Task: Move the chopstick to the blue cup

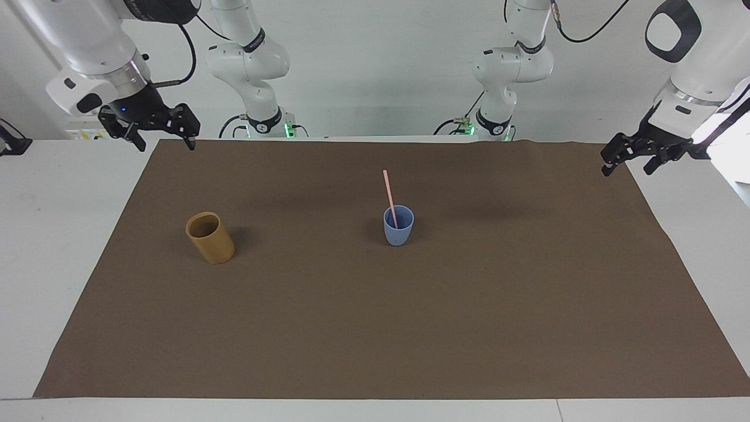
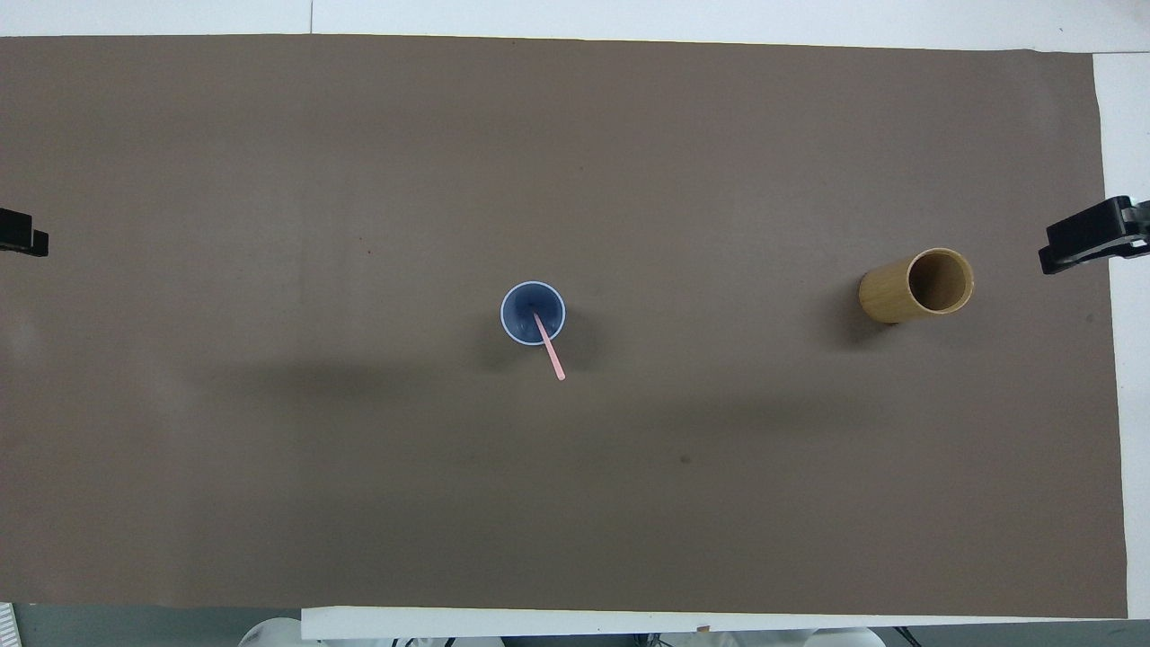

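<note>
The pale pink chopstick (image 1: 389, 196) stands in the light-blue cup (image 1: 398, 230) in the middle of the brown mat and leans toward the robots. In the overhead view the cup (image 2: 521, 314) holds the chopstick (image 2: 550, 349), whose tip sticks out over the rim. My right gripper (image 1: 165, 142) is open and empty, raised over the mat's edge at the right arm's end; its tip shows in the overhead view (image 2: 1089, 238). My left gripper (image 1: 628, 166) is open and empty, raised over the mat's edge at the left arm's end, where it waits; it also shows in the overhead view (image 2: 22, 234).
A tan bamboo-coloured cylindrical cup (image 1: 210, 237) stands empty on the brown mat (image 1: 375, 328) toward the right arm's end; it also shows in the overhead view (image 2: 918, 286). The mat covers most of the white table.
</note>
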`<act>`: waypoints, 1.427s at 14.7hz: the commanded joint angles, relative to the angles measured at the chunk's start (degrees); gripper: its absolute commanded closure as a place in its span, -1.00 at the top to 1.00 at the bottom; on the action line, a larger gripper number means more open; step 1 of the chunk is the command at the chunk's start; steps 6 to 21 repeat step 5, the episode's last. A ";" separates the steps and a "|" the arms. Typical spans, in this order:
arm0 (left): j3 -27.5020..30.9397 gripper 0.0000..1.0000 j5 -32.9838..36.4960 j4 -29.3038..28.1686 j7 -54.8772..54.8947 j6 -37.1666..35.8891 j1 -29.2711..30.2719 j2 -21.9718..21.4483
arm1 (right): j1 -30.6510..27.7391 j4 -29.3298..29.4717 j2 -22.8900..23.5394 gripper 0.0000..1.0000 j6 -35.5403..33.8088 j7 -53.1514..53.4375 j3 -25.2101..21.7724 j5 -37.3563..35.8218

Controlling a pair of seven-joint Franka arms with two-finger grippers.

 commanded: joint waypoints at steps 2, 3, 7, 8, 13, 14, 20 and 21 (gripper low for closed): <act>0.01 1.00 0.87 0.06 0.93 -0.28 0.15 0.15 | -2.21 -4.02 -2.98 1.00 0.27 -1.10 1.39 -2.15; 0.01 1.00 0.87 0.06 0.94 -0.37 0.15 0.06 | -2.74 -4.11 -2.98 1.00 0.27 -1.10 2.09 -2.15; 0.01 1.00 0.87 0.06 1.02 -0.37 0.15 0.06 | -2.75 -4.11 -2.98 1.00 0.27 -0.92 2.27 -2.15; 0.01 1.00 0.87 0.06 1.02 -0.37 0.15 0.06 | -2.75 -4.11 -2.98 1.00 0.27 -0.92 2.27 -2.15; 0.01 1.00 0.87 0.06 1.02 -0.37 0.15 0.06 | -2.75 -4.11 -2.98 1.00 0.27 -0.92 2.27 -2.15; 0.01 1.00 0.87 0.06 1.02 -0.37 0.15 0.06 | -2.75 -4.11 -2.98 1.00 0.27 -0.92 2.27 -2.15; 0.01 1.00 0.87 0.06 1.02 -0.37 0.15 0.06 | -2.75 -4.11 -2.98 1.00 0.27 -0.92 2.27 -2.15; 0.01 1.00 0.87 0.06 1.02 -0.37 0.15 0.06 | -2.75 -4.11 -2.98 1.00 0.27 -0.92 2.27 -2.15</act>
